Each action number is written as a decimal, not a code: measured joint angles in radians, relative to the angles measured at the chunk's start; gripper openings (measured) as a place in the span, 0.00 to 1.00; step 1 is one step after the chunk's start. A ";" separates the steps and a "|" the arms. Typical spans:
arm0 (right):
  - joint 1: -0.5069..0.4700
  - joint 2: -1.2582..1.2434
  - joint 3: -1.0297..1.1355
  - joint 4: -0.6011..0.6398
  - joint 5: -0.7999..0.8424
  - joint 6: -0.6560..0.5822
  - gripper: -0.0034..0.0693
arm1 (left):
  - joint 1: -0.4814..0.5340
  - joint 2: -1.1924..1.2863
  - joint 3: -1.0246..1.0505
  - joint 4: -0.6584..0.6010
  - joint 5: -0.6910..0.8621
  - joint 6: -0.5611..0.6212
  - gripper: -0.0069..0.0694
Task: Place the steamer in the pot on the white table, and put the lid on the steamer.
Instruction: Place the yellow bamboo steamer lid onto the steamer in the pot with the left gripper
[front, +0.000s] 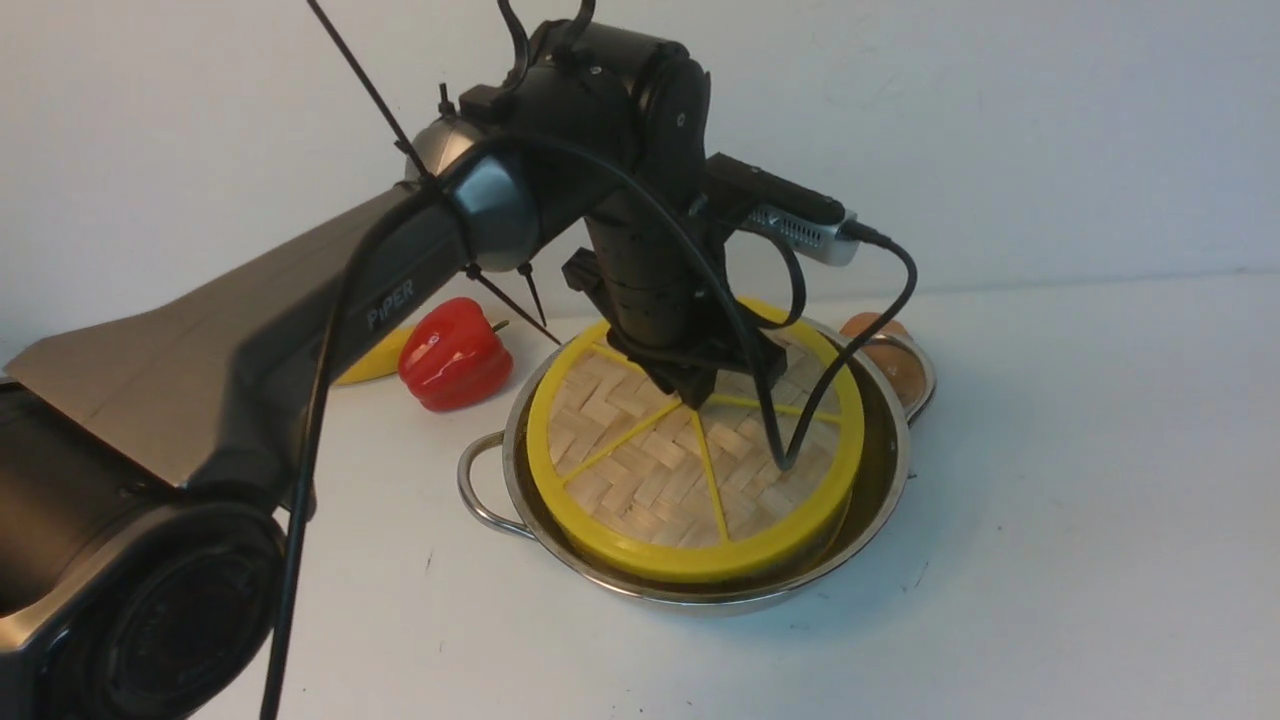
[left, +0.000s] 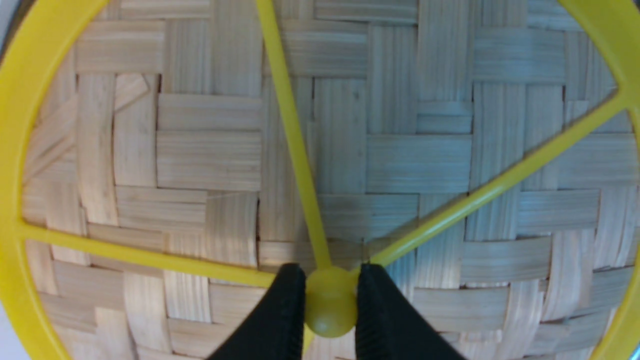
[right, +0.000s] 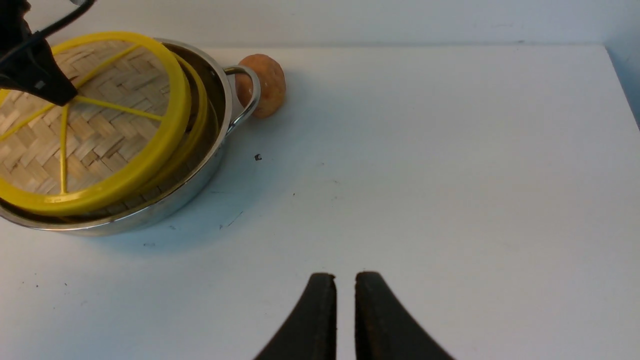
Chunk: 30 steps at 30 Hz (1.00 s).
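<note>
The steel pot (front: 884, 470) stands on the white table (front: 1060, 520). The steamer sits inside it; only a strip of its yellow rim (right: 201, 125) shows under the lid, and its contents are hidden. The woven lid (front: 640, 470) lies over the steamer, slightly tilted and off-centre. My left gripper (front: 690, 388) is shut on the lid's yellow centre knob (left: 330, 305), and the lid (left: 400, 150) fills the left wrist view. My right gripper (right: 345, 281) is shut and empty, high over bare table (right: 440, 165) to the right of the pot (right: 220, 100).
A red bell pepper (front: 455, 352) and a yellow item (front: 372, 362) lie behind the pot on the left. A brown rounded item (right: 267, 85) sits against the pot's far right handle (right: 247, 97). A white wall closes off the back.
</note>
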<state>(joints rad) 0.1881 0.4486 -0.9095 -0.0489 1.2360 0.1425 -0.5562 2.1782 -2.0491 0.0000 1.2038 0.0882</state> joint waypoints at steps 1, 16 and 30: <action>0.000 0.000 0.000 0.000 0.000 0.000 0.16 | -0.001 0.000 0.000 0.000 -0.006 0.004 0.25; 0.000 0.000 0.000 0.000 0.000 0.000 0.16 | -0.001 0.011 0.000 0.000 -0.058 0.024 0.25; 0.000 0.000 0.000 0.000 0.000 0.000 0.16 | -0.001 0.025 0.000 0.008 -0.080 0.033 0.25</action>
<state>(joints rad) 0.1881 0.4486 -0.9095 -0.0489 1.2360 0.1425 -0.5574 2.2027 -2.0491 0.0076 1.1235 0.1216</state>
